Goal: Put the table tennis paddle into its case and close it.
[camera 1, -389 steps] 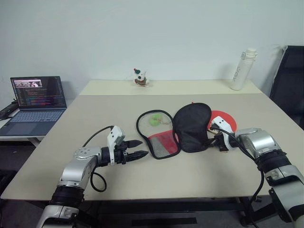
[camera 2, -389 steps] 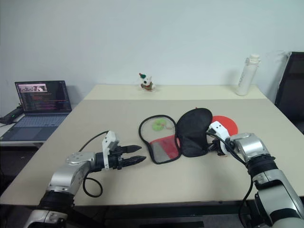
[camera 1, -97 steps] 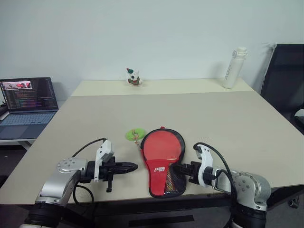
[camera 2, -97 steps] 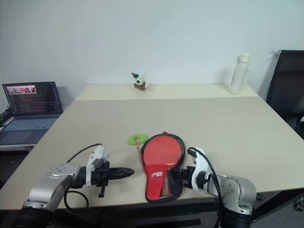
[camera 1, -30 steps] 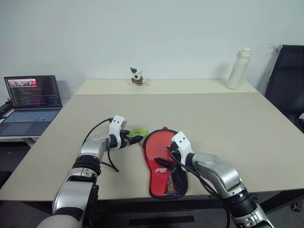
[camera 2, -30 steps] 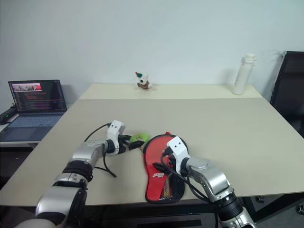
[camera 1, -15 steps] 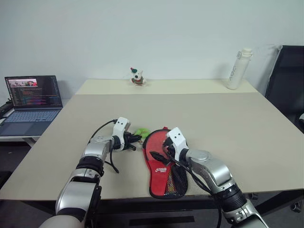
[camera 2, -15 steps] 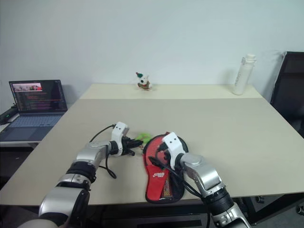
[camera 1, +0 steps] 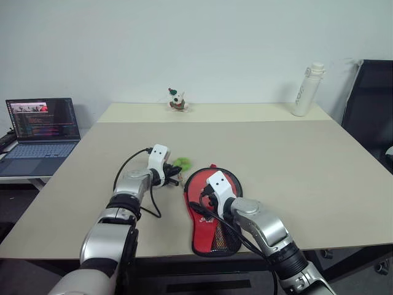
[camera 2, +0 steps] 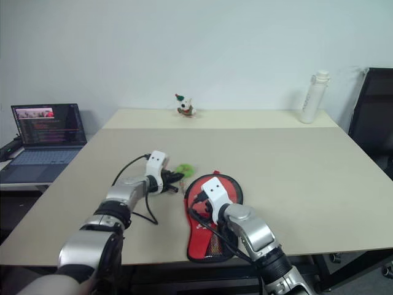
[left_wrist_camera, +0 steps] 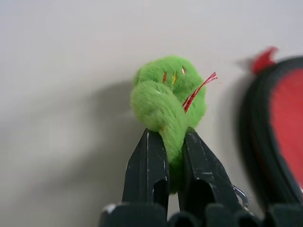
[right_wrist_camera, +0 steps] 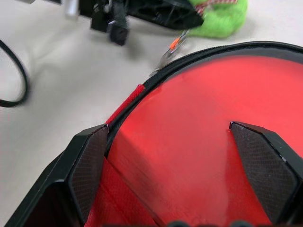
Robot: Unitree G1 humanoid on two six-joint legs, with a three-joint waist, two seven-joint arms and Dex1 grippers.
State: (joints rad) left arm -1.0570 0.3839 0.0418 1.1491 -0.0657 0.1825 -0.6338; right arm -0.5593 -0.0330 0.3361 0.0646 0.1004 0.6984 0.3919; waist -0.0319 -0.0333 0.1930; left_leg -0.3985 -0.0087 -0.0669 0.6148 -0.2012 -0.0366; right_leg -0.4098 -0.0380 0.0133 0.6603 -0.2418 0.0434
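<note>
The case (camera 1: 199, 235) lies flat near the table's front edge, red face with white logo up, black zip rim (right_wrist_camera: 156, 75) around it. The table tennis paddle is inside, its red face showing through the clear window. A green fuzzy charm (left_wrist_camera: 165, 99) with a red cord sits just beyond the case's rounded top left edge. My left gripper (left_wrist_camera: 169, 142) is shut on this charm, pinching its lower end. My right gripper (right_wrist_camera: 175, 156) hovers open over the case's red face, its two fingers (right_wrist_camera: 87, 165) spread wide. From the head, it (camera 1: 201, 198) covers the case's middle.
An open laptop (camera 1: 43, 126) stands on a side desk at the left. A small toy figure (camera 1: 177, 99) and a white bottle (camera 1: 305, 90) stand at the table's far edge. A black chair (camera 1: 368, 98) is at the right.
My left gripper has shut on the green charm and carried it a little farther from me. My right gripper has slid left over the case, still open.
</note>
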